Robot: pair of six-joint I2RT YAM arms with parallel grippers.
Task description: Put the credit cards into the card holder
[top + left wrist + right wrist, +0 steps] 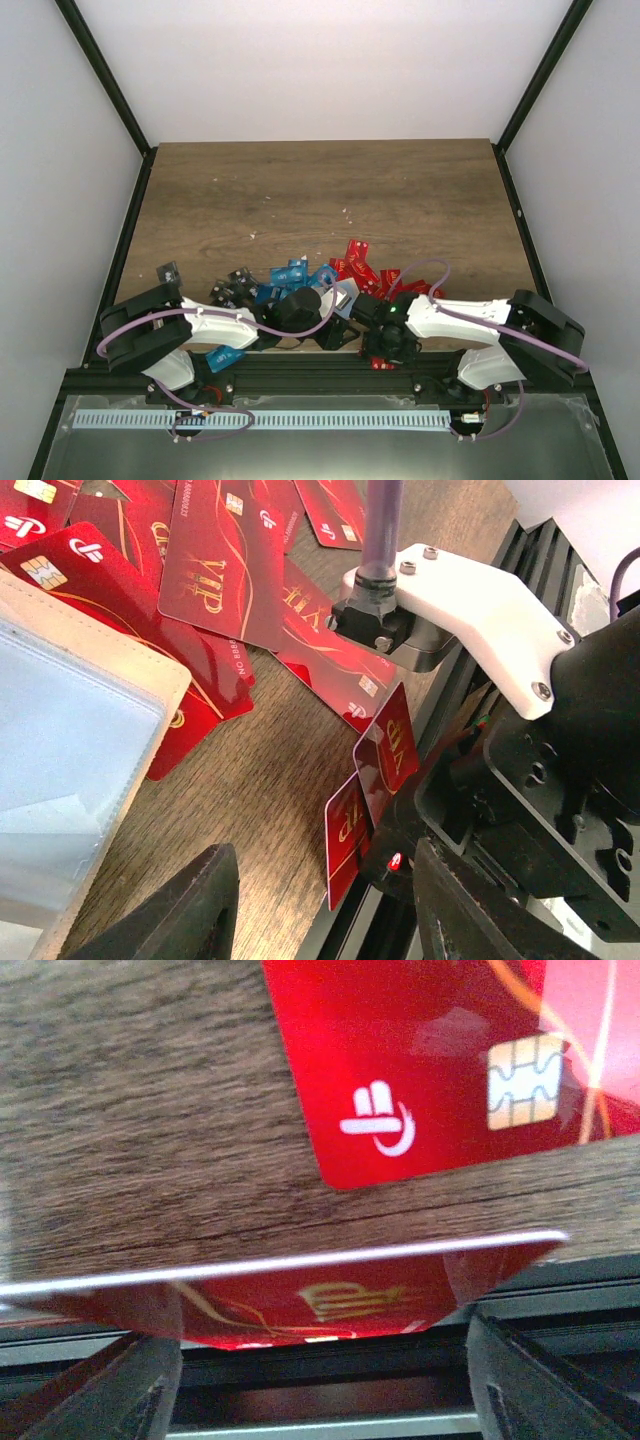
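Note:
Red credit cards (358, 262) lie in a heap near the table's front edge, and several show in the left wrist view (215, 565). The beige card holder (95, 715), with a clear window, lies at the left of that view, beside the left finger. My left gripper (320, 910) is open and empty over bare wood. My right gripper (320, 1360) is closing on a red card (330, 1300), edge-on at the table's front edge. That card also shows in the left wrist view (385, 745), with a second red card (345, 845) leaning beside it.
Blue cards (290, 272) and black cards (225, 292) lie left of the red heap. One blue card (225, 355) sits by the left arm's base. A black frame rail (320, 1400) runs along the table's near edge. Another red card (430, 1060) lies flat under the right wrist.

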